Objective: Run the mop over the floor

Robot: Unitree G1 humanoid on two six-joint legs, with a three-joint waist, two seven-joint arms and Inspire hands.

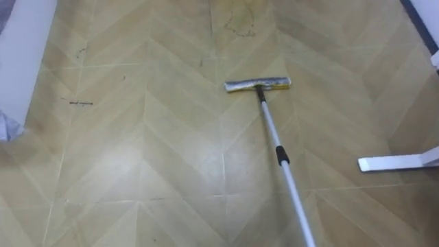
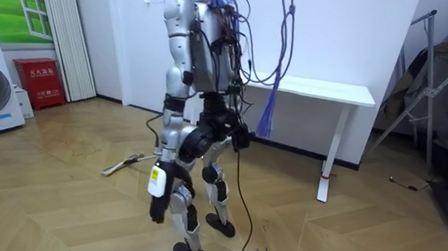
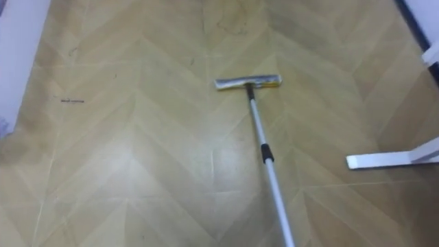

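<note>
One flat mop [image 1: 269, 123] lies on the herringbone wood floor [image 1: 137, 171], with its grey-and-yellow head [image 1: 258, 84] set crosswise just above centre of the eye views. The single metal pole [image 1: 291, 189] (one black collar [image 1: 282, 156] partway along) runs from the head down to the bottom edge, right of centre. The long axis therefore slants towards the robot's right side, and I judge the right arm the nearer for a grasp. In the room view the mop lies left of the robot's legs. One hand, the left hand [image 2: 158, 207], hangs low by the knee, clear of the pole — clenched or released, I cannot tell. One white table [image 2: 325, 90] stands at right, and one white foot bar [image 1: 394, 162] — likely the table's — shows at the eye views' right edge.
</note>
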